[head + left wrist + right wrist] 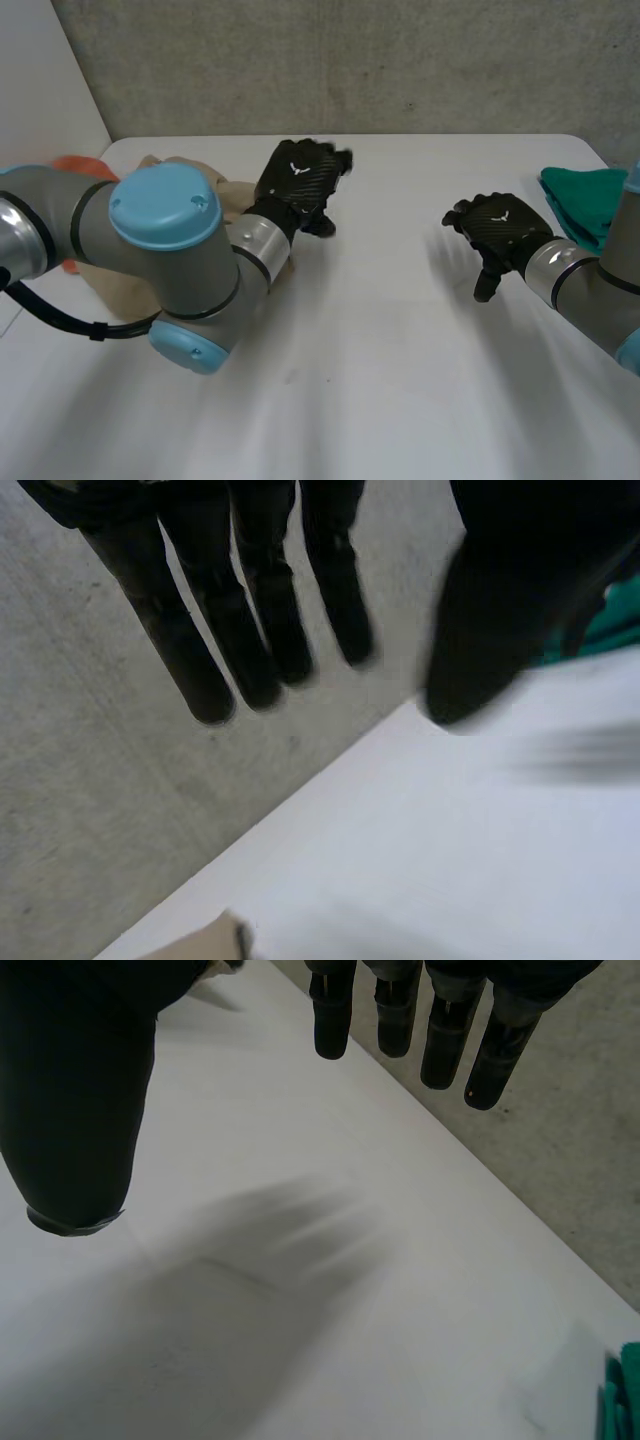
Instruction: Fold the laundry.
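Head view: cloth (585, 200) near right fingers (462, 215)

The plain white bench (400, 350) is left unpatterned. A teal-green folded cloth (585, 200), a beige crumpled cloth (112, 290) and an orange cloth (80, 165) are seen. The left robot hand (300, 180) and right robot hand (498, 228) are finished black, each marked with a small white emblem.

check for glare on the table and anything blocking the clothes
Head view: no glare on the table, which is lit evenly; the left arm covers much of the beige cloth. Left wrist view: the left hand hides part of the green cloth.
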